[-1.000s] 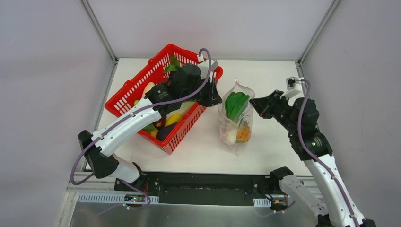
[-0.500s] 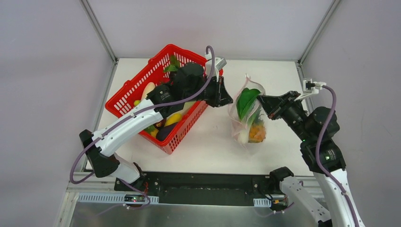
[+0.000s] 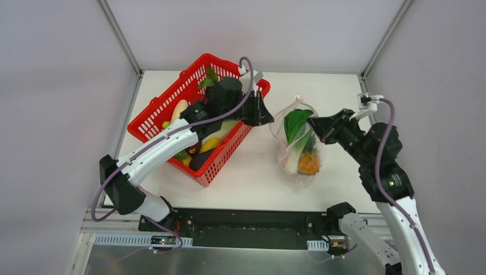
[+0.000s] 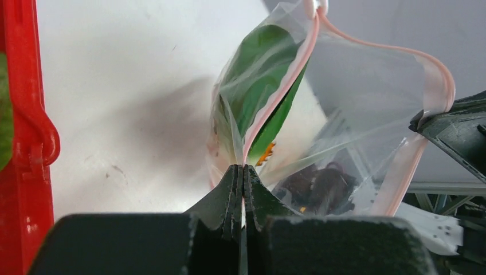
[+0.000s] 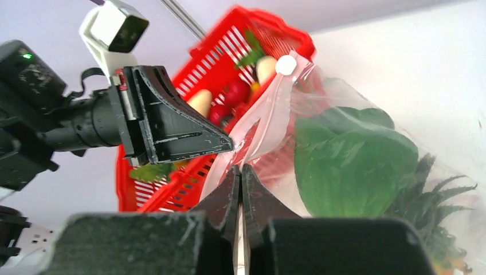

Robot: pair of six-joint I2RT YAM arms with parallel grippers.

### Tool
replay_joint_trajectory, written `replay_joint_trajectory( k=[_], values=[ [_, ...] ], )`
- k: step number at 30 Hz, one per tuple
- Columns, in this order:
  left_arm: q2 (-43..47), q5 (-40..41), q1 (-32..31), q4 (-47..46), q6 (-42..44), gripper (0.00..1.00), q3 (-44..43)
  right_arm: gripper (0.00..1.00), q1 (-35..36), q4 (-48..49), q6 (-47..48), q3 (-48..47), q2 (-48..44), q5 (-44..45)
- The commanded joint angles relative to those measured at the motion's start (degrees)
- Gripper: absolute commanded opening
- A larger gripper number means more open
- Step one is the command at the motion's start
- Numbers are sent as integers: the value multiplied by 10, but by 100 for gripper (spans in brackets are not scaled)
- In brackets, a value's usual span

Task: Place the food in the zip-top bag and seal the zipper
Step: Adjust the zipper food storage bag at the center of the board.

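Broadly, the white table [image 3: 246, 183] filled the middle of the top view, and the red mesh basket [image 3: 162, 103] stood on its upper-left part. The left arm [image 3: 166, 144] stretched diagonally across that basket from the lower left, with the left gripper [image 3: 268, 119] just past the basket's right rim. The zip-top bag [image 3: 298, 143] sat right of centre, between the two grippers and apart from the basket. Whether its bottom rested on the table could not be told. The left gripper was clenched on the bag's left lip; in the left wrist view its tips were pressed together with the film caught between them. The right gripper [image 3: 313, 122], on the right side of the frame, was likewise clamped on the opposite lip. Inside the bag, a green leafy vegetable [image 3: 296, 123] lay toward the top and an orange pineapple [image 3: 309, 165] toward the bottom. In the basket, a yellow piece [image 3: 210, 143] and a dark purple eggplant [image 3: 200, 161] showed beneath the arm. The zipper [image 4: 289, 71] stood unsealed. Its two pink strips ran apart from the grippers and met only at the white slider [image 4: 314, 6] at the upper edge of the left wrist frame.
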State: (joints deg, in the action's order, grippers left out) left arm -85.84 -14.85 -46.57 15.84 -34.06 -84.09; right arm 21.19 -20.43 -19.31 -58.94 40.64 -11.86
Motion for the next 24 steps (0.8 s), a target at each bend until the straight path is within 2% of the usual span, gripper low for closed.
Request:
replay_joint_trajectory(
  k=[1,4,10,15,17,18,20,24],
  values=[
    [31,-3,-4,-32,0,0,-9,0,0,60,-1,0,-8,19],
    [9,-31,-5,-42,-13,0,-11,0,-1,5,-3,-19,32,34],
    [7,19,-4,9,11,0,-12,0,0,25,-9,-2,34,48],
    [13,23,-3,18,21,2,-17,0,0,29,-10,-2,32,28],
    [17,25,-2,24,24,8,-20,0,0,34,-13,-1,27,28],
    [19,28,-2,26,25,14,-20,0,0,35,-13,-1,24,27],
    [26,36,-2,33,32,36,-18,0,-1,41,-11,-1,17,23],
    [52,50,2,42,43,58,-9,0,-1,42,-7,-4,14,10]
  ],
)
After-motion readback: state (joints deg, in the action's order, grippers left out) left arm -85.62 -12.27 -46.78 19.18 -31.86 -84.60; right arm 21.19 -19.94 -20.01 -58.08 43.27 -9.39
